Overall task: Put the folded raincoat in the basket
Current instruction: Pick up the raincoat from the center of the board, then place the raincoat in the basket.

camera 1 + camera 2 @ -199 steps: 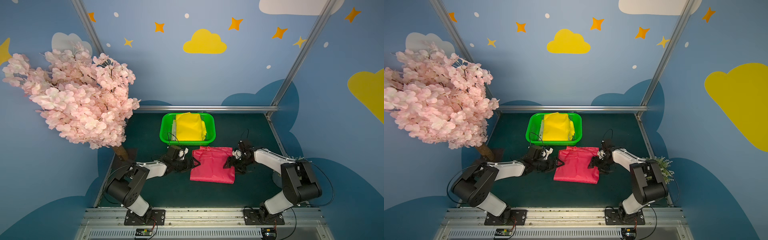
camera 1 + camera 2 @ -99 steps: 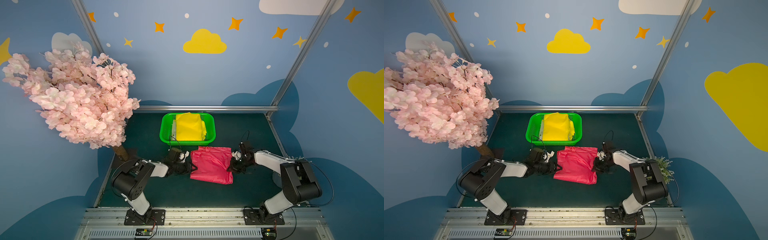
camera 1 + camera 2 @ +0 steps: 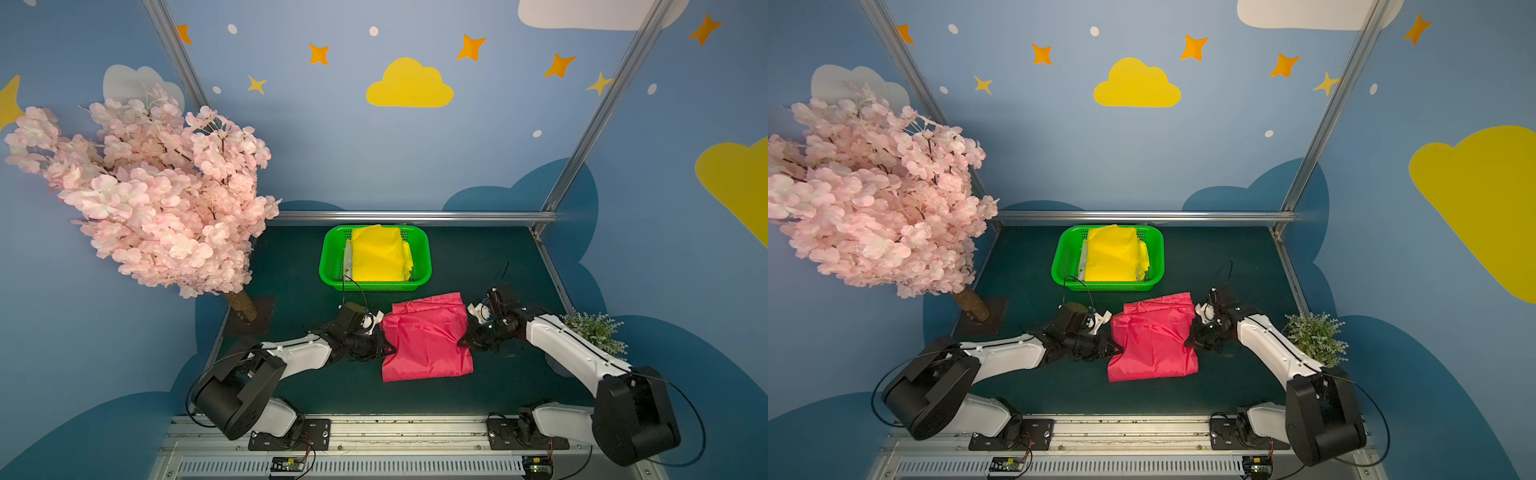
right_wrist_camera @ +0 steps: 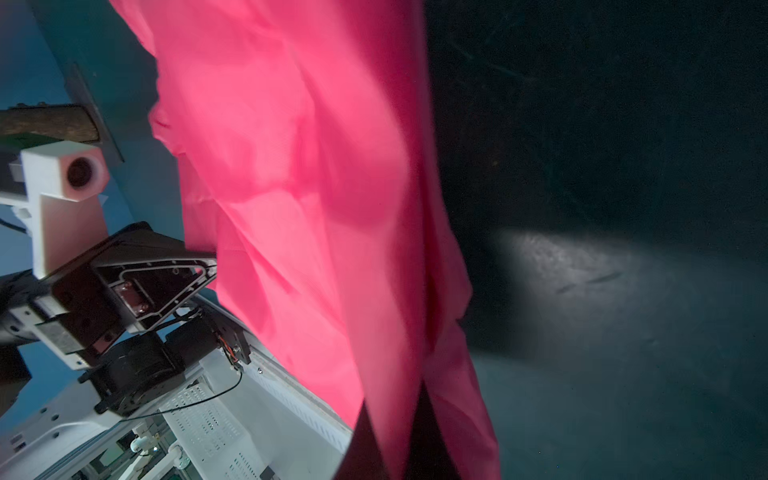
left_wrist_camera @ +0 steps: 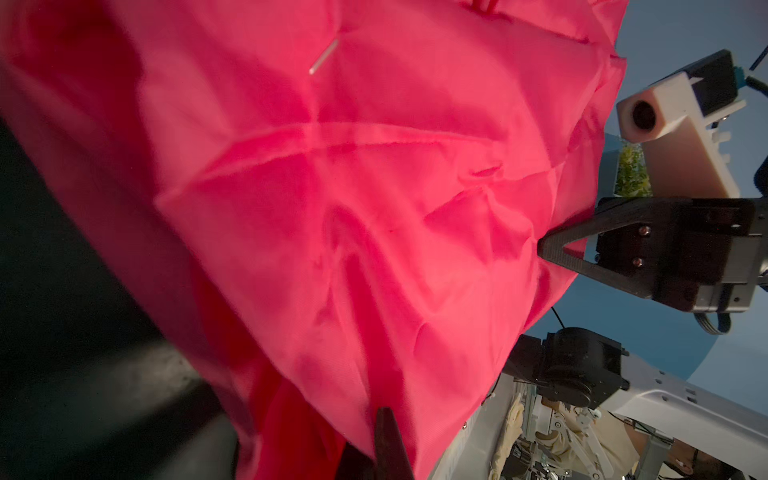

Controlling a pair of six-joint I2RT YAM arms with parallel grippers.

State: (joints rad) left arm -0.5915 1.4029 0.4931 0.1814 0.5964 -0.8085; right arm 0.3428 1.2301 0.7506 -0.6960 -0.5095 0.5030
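While the left gripper (image 3: pixel 390 351) and right gripper (image 3: pixel 461 343) clamp the raincoat's (image 3: pixel 426 332) opposite sides, the basket (image 3: pixel 374 286) lies just beyond it.

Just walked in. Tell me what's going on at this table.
Two robot arms are working on a folded red raincoat. The left gripper and the right gripper are each shut on an opposite side edge of it. The raincoat sits on the dark table, just in front of the green basket, not yet in it. A yellow folded item already lies inside the basket.
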